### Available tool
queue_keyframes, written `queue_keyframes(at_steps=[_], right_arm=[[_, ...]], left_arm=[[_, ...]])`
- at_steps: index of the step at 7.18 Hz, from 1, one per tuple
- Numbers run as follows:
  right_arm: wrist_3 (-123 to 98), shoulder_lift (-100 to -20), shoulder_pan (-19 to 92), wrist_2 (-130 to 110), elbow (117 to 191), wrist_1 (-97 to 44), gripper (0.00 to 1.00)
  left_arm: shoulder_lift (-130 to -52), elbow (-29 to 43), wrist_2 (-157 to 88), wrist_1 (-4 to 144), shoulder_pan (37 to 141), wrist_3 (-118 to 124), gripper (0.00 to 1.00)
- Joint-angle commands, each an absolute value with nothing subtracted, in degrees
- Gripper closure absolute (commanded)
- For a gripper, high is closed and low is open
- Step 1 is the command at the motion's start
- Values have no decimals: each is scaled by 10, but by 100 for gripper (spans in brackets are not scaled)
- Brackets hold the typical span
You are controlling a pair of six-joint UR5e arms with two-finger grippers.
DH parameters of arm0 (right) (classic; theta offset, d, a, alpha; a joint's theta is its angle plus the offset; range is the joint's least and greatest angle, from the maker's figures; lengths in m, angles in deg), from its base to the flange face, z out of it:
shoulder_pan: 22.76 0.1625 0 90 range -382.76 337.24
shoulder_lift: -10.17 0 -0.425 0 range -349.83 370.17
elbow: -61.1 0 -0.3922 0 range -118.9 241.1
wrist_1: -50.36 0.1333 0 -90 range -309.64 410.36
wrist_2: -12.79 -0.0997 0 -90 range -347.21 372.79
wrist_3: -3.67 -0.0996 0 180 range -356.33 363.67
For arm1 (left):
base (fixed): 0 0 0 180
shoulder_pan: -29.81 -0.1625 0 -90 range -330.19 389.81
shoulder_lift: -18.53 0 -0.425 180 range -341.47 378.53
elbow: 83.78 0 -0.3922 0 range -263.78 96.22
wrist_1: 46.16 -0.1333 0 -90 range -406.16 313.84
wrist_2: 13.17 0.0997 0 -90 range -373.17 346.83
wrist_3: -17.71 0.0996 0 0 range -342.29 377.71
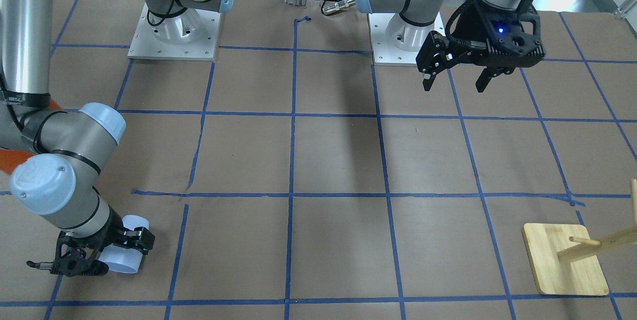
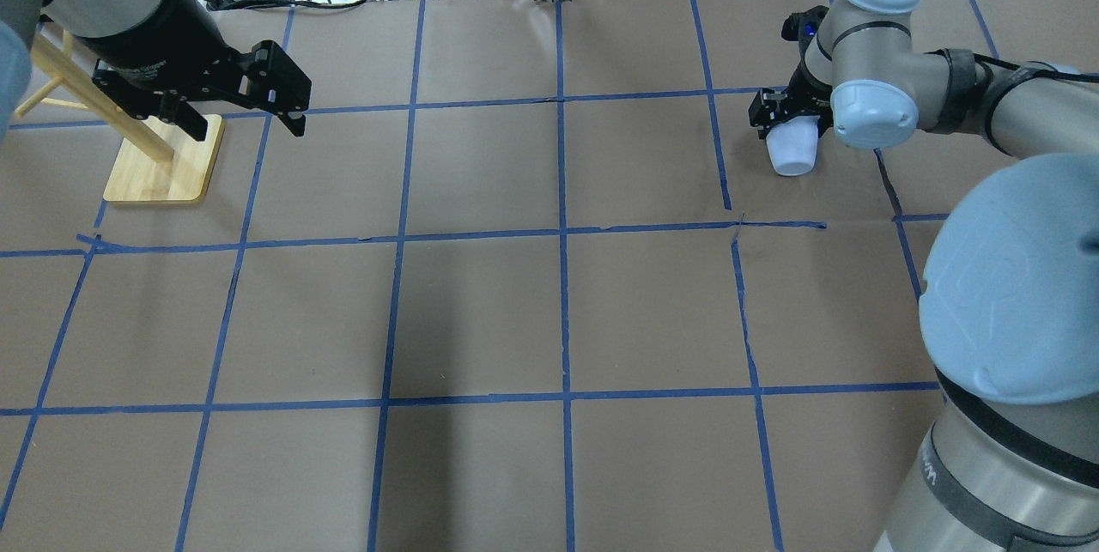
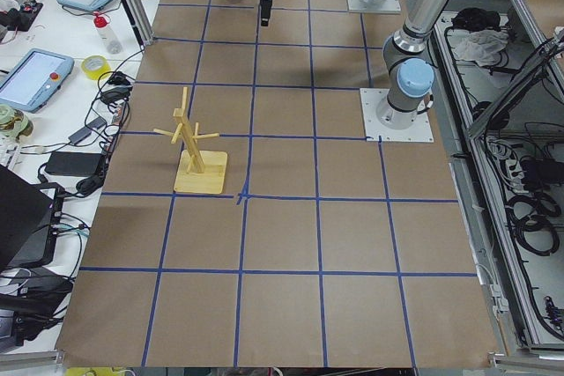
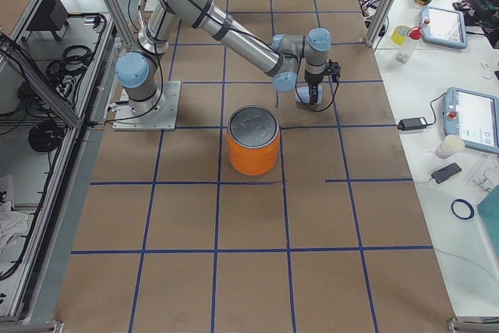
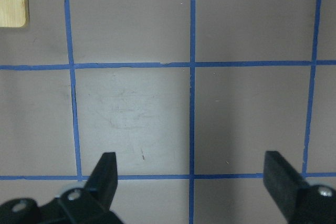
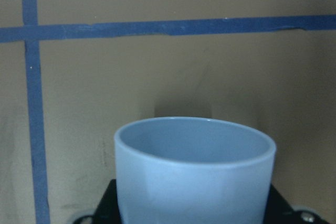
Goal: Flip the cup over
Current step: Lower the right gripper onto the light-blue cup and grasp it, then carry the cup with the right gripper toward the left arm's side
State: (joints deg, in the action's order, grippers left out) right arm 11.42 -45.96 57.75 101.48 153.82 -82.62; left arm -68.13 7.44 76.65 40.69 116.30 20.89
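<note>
The pale blue-white cup is tilted, not yet gripped, between the fingers of my right gripper, low over the table at the far right. In the overhead view the right gripper is closing on the cup, whose narrower base points toward the robot. The right wrist view shows the cup's open rim close up, with brown paper beyond. I cannot tell if the cup touches the table. My left gripper is open and empty, hovering above the table, also in the overhead view and the left wrist view.
A wooden peg rack stands on its square base at the far left, just beside the left gripper. A large orange can with a silver top stands near the right arm, closer to the robot than the cup. Blue tape lines grid the brown table.
</note>
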Motion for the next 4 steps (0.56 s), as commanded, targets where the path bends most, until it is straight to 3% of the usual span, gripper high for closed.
queue_keyframes(at_steps=[1, 4], right_arm=[[119, -470, 578, 1009, 1536, -826, 26], [292, -506, 605, 945, 1533, -823, 28]], left_arm=[[-681, 74, 766, 407, 1163, 210, 0], [-681, 74, 766, 407, 1163, 210, 0]])
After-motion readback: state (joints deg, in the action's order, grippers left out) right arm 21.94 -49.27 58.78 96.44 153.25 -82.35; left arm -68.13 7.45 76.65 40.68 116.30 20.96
